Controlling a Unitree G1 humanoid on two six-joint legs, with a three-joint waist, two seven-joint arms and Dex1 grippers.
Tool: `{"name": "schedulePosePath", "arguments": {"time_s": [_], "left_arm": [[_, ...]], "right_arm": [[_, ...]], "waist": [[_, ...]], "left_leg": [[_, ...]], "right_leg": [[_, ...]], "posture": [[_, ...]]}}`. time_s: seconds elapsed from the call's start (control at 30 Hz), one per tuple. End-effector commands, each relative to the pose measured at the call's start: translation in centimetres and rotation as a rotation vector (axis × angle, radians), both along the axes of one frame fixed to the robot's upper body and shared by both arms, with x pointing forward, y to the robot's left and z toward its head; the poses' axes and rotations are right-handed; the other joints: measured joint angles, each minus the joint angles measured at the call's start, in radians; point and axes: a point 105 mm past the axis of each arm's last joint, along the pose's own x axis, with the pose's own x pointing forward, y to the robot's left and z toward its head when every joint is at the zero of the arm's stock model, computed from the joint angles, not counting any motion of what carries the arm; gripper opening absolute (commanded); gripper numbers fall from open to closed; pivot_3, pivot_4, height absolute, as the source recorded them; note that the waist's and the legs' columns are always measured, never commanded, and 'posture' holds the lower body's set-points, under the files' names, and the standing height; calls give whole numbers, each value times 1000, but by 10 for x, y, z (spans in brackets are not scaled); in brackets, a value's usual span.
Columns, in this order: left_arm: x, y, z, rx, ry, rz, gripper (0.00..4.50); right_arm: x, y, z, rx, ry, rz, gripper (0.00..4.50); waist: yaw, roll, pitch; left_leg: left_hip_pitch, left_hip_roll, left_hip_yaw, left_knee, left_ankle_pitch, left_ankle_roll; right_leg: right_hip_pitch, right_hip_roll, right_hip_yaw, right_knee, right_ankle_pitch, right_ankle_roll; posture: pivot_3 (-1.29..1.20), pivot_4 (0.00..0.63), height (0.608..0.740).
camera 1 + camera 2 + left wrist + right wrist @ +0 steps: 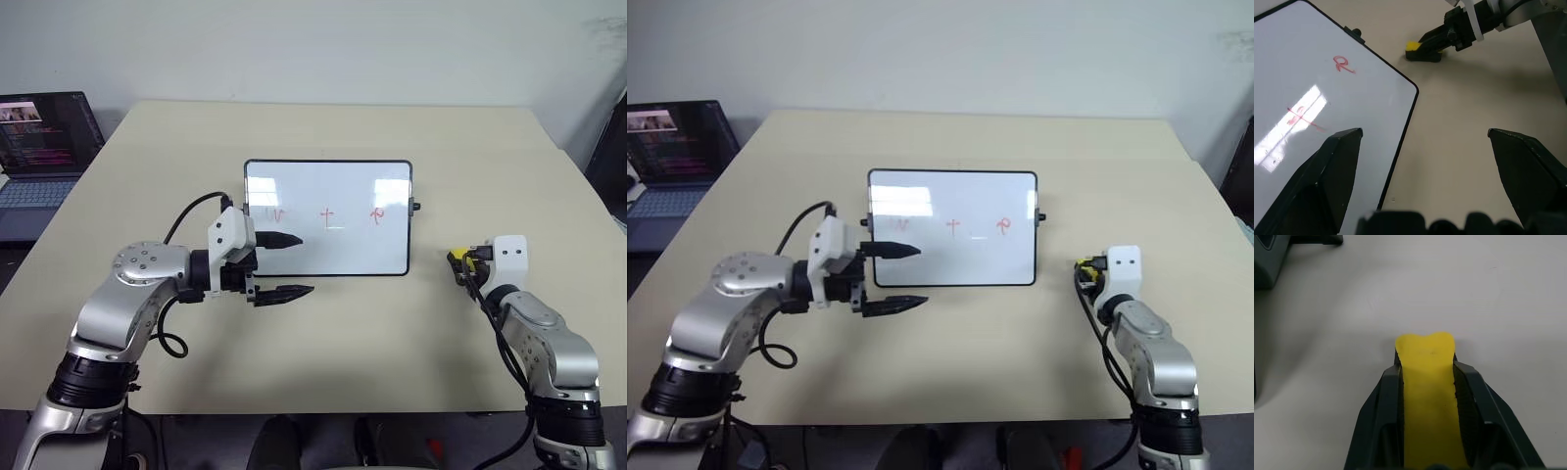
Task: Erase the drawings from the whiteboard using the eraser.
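Two grippers are seen in the left eye view. The right gripper [460,260], at the right of the frame below the middle, is closed on the eraser [458,258], whose yellow shows at the fingertips. The whiteboard [327,217] lies at the centre of the table [392,343], well apart to the left of that gripper, and the three red drawings [326,215] run in a row across the board's middle. The left gripper [285,265] is held wide, one finger over the board's lower left part and the other over the table just below the frame.

In the left wrist view, the eraser [1419,49] is seen at the top centre, low over or resting on the table beyond the board's corner, with the other arm's fingers around it.

In the right wrist view, the yellow eraser [1429,396] is pinched squarely between the two black fingers [1378,421], its end projecting past the tips at the centre of the frame.

The grip appears secure, so the step is best done by lifting the eraser clear, carrying it leftward to the nearest mark, and pressing its face flat while the board is steadied.
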Motion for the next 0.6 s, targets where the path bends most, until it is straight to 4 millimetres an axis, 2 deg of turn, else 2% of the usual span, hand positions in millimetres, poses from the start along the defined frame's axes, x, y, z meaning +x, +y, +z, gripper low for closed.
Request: {"name": "schedulePosePath", "arguments": {"time_s": [0.03, 0.1, 0.2, 0.37, 0.47, 0.6], "left_arm": [[-7, 6, 9, -23, -30, 53, 4500], [-10, 12, 7, -39, -12, 113, 4500], [-15, 25, -2, -19, 13, 216, 4500], [-7, 56, -6, -8, 16, 428, 4500], [-4, 79, -11, 27, 27, 534, 4500], [-1, 107, -15, 67, 30, 649, 4500]], "right_arm": [[-8, 1, 25, -24, -92, 40, 1050], [-16, 8, 34, -49, -120, 100, 1050], [-35, 36, 47, -66, -152, 283, 1049], [-57, 73, 60, -66, -152, 538, 1049], [-56, 96, 69, -110, -180, 667, 1049], [-41, 139, 90, -199, -297, 818, 1049]], "waist": [[0, 0, 0], [1, 0, 0], [0, 0, 0], [0, 0, 0], [-1, 0, 0], [-10, 0, 1]], "left_leg": [[0, 0, 0, 0, 0, 0], [0, 0, -1, 0, 0, 0], [0, 0, -4, 0, 0, 0], [3, 0, -6, 0, 0, 0], [4, 0, -6, 1, 0, 0], [6, 0, -5, 1, 0, 0]], "right_leg": [[0, 0, 0, 0, 0, 0], [0, 0, 0, 0, 0, 0], [0, 0, 0, 0, -1, 2], [1, 0, 0, 2, -2, 3], [2, 0, 0, 4, -2, 3], [1, 0, 1, 6, -2, 3]], "posture": [[0, 150, 740], [0, 150, 740], [0, 150, 740], [0, 150, 740], [0, 150, 740], [0, 150, 740]]}}
